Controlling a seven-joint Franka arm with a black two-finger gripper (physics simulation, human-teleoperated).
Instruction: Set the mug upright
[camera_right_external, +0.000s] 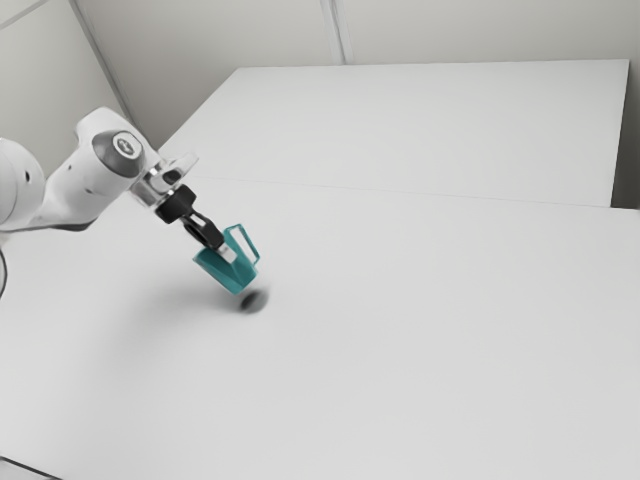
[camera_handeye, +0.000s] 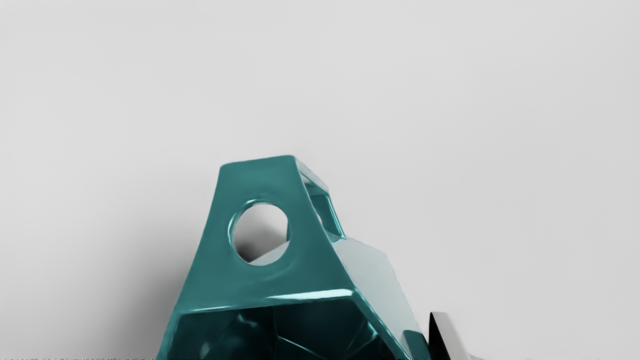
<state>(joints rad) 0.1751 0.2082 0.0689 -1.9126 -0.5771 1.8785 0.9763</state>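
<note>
my black two-finger claw (camera_right_external: 227, 254) holds the glossy, angular teal mug (camera_right_external: 237, 278) tilted above the pale flat table (camera_right_external: 400, 350), its mouth facing my hand.

A plain, pale room, perhaps a lab: the white jointed robot arm (camera_right_external: 78, 190) over a broad white tabletop (camera_right_external: 400, 380) suggests that, though the pictures do not settle it. Light grey walls (camera_right_external: 470, 28) meet at a corner, and a narrow vertical strip (camera_right_external: 337, 35) runs down one.
</note>
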